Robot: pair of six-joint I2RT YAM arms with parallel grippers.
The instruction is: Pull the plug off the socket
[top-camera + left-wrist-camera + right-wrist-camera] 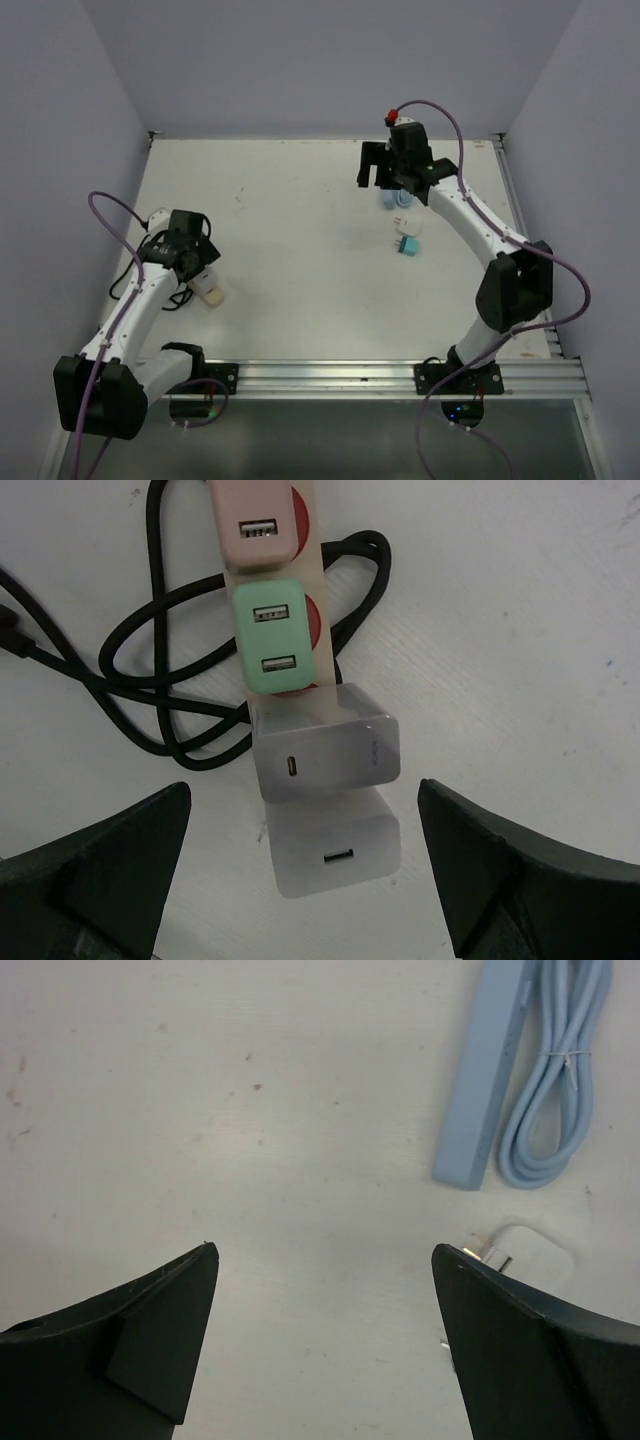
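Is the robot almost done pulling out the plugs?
Partly. A white charger lies loose beside the blue strip, prongs showing. The right gripper and left gripper are both open, holding nothing. Still to do: the pink charger, green charger and two white chargers look plugged into the other strip.

Four boxy plastic chargers (300,730) line a beige power strip (308,572) lying across a looped black cable (355,542). A white plastic plug (530,1250) lies before a pale-blue plastic strip (485,1070).
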